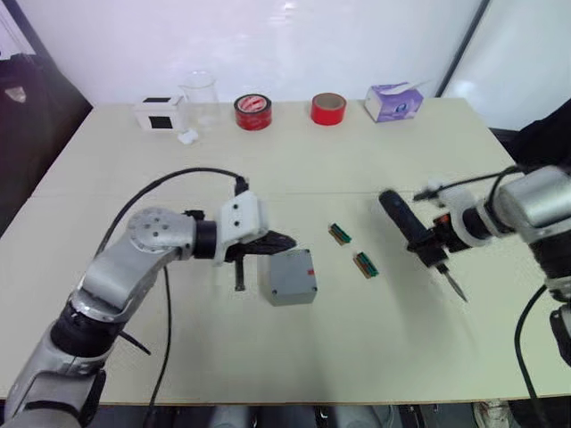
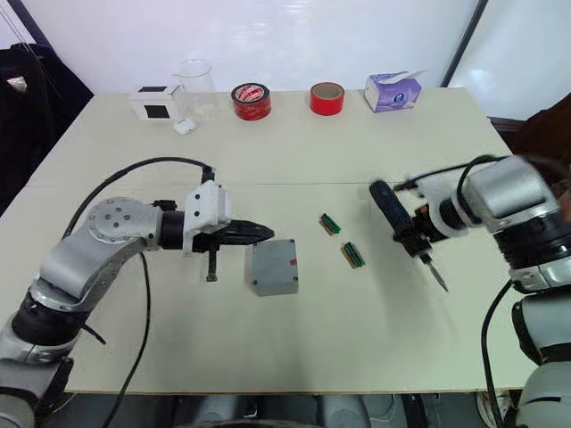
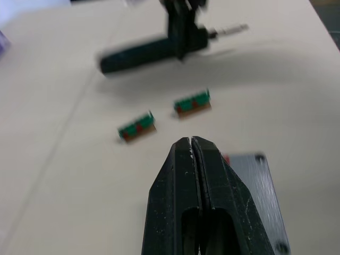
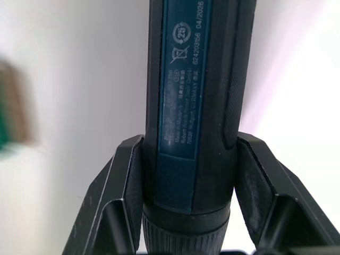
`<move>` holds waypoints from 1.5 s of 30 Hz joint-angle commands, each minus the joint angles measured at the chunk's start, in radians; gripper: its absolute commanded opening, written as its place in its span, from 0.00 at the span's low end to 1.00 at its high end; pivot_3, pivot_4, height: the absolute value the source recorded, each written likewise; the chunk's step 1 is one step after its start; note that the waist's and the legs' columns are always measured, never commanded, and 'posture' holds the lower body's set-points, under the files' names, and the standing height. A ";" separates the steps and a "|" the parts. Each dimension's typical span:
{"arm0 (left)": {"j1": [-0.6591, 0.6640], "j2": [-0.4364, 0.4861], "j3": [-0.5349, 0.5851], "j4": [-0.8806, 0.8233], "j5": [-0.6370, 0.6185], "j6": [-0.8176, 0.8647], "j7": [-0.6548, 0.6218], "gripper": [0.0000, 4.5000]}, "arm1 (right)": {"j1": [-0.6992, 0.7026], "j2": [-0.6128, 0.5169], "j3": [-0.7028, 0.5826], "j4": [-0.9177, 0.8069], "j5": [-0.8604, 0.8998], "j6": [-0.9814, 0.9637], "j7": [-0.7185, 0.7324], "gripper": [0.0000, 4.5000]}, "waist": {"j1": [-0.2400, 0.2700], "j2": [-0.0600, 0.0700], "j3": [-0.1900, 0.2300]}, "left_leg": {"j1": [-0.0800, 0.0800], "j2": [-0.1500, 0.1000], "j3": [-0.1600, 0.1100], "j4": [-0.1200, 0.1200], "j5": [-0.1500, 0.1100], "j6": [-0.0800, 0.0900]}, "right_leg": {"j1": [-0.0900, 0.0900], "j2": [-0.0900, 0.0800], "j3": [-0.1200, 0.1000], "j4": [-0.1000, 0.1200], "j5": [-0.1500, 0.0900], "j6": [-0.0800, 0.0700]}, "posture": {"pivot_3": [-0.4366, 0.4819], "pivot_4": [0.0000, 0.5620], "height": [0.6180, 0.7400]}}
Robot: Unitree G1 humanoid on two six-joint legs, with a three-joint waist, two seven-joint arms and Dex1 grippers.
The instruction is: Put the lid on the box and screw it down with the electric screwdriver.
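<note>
Worktop [image 1: 294,366]: lid [image 2: 273,265] appears seated on box [image 2: 276,283], centre-front, so placement judged done; screwing not yet started, as far as visible. Box contents hidden under lid. Left gripper [image 2: 264,234], jaws closed and empty, sits just beside lid's rear edge. Right gripper [image 4: 188,183], jaws clamped on electric screwdriver [image 1: 412,234], holds it well apart from box, bit angled down. Next req.: bring bit to a corner hole.

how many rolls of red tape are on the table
2: one roll of red tape with a black label beside the clear beaker, the other roll near the tissue box.
</note>
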 commanded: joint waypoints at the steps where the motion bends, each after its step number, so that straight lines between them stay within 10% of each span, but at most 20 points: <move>1: 0.002 0.008 0.006 0.036 0.018 -0.074 -0.046 0.00 | 0.029 0.202 -0.381 -0.266 0.143 -0.185 -0.081 0.40 | 0.004 0.000 0.000 | 0.000 0.001 -0.001 -0.001 0.000 0.000 | 0.000 0.001 0.000 0.000 0.000 0.000 | 0.48 0.27 0.99; 6: 0.011 0.002 0.001 0.090 0.025 -0.108 -0.089 0.00 | 0.212 0.468 -0.489 -0.479 0.168 -0.457 -0.214 0.40 | 0.036 -0.001 -0.001 | 0.000 0.001 -0.006 -0.002 0.000 0.000 | 0.003 -0.001 -0.005 -0.002 -0.001 -0.002 | 0.48 0.27 0.99; 13: 0.027 0.000 0.020 0.087 0.006 -0.074 -0.112 0.00 | 0.436 0.619 -0.318 -0.624 0.101 -0.788 -0.195 0.40 | 0.026 -0.001 0.000 | -0.001 -0.005 0.000 0.002 0.000 0.000 | 0.003 -0.008 0.000 -0.002 0.001 0.002 | 0.48 0.27 0.99; 45: 0.063 -0.102 -0.076 0.262 0.151 -0.184 -0.095 0.00 | 0.674 0.631 -0.083 -0.550 -0.107 -1.172 -0.218 0.40 | 0.010 -0.001 -0.001 | 0.002 -0.002 -0.002 0.003 0.000 -0.001 | 0.005 -0.002 -0.001 0.000 0.001 0.002 | 0.48 0.27 0.99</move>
